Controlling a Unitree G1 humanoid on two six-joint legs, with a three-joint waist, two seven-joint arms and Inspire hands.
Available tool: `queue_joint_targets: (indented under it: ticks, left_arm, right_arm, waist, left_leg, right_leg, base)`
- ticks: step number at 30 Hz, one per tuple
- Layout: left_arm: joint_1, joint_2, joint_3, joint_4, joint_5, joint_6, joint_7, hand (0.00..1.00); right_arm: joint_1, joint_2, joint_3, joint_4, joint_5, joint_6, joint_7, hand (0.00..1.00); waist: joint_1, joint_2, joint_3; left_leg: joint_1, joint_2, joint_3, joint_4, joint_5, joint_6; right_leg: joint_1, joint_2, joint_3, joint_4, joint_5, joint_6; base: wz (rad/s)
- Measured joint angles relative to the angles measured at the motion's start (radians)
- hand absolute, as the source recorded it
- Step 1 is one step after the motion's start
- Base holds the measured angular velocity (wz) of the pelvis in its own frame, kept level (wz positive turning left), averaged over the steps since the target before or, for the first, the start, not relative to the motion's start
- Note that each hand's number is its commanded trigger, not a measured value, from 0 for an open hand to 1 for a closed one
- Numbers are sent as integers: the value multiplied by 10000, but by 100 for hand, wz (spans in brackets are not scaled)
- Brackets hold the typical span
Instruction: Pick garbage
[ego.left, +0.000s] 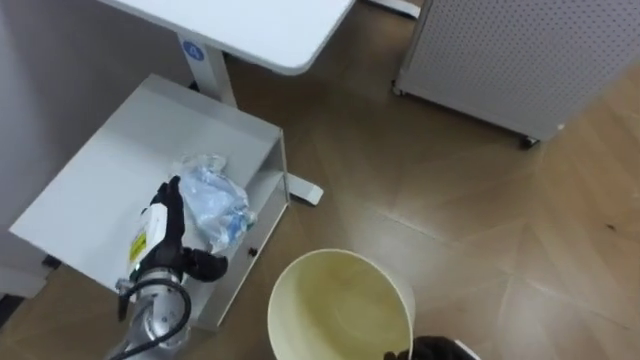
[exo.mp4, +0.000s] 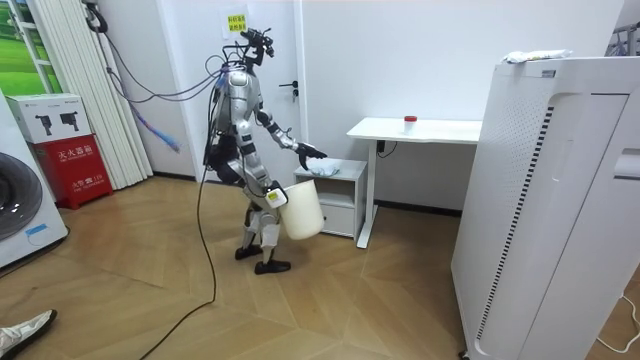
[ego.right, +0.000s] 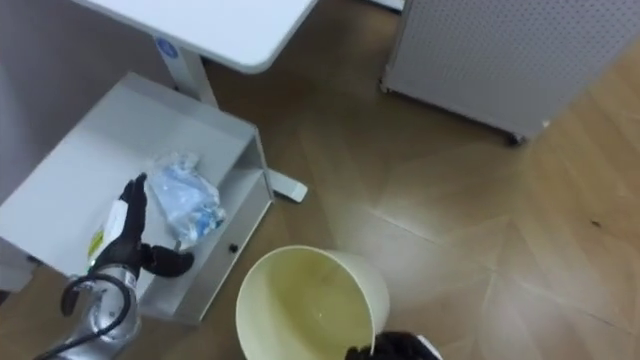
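Observation:
A crumpled clear plastic bag with blue print (ego.left: 215, 200) lies on top of a low white cabinet (ego.left: 100, 190). My left hand (ego.left: 165, 235) moves open above the cabinet, just left of the bag, fingers straight and thumb spread toward the cabinet's front edge. A cream waste bin (ego.left: 340, 300) hangs just right of the cabinet's front, its mouth facing up and nothing showing inside. My right hand (ego.left: 430, 350) grips the bin's near rim at the bottom edge of the view. In the room view I stand beside the cabinet (exo.mp4: 340, 195) with the bin (exo.mp4: 303, 210) at hip height.
A white desk (ego.left: 260, 25) stands over the cabinet's far side, its leg and foot (ego.left: 305, 192) on the wooden floor. A white perforated panel on casters (ego.left: 520, 60) stands at the far right. A tall white appliance (exo.mp4: 550, 200) fills the room view's right.

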Motion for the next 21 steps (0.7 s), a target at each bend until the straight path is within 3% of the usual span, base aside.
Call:
queue_joint_targets:
  ticks: [4,11,21]
  left_arm:
    - [-66,53,-264,31,347,18,318,0]
    - [-139,116,-568,107,1500,108,694,0]
    - [-471,175,-1138,167,3244,909,713,0]
  right_arm:
    - [15,-33,224,-215,456,-2,27,100]
    - [96,-40,323,-223,976,-129,147,100]
    - [285,-309,386,-776,1839,27,572,100]
  waist:
    - [-229,-6,-3]
    - [-447,-6,-3]
    - [-553,-2,-26]
  left_leg:
    - [-343,190,-5,578,-238,-92]
    - [-503,356,14,849,-360,-233]
    - [-1003,505,-56,1359,-534,-404]
  right_leg:
    - [-377,109,22,536,-181,-127]
    - [-581,232,36,796,-302,-258]
    - [-1140,319,15,1326,-488,-446]
  base:
    - [-8]
    - [-4]
    - [-2]
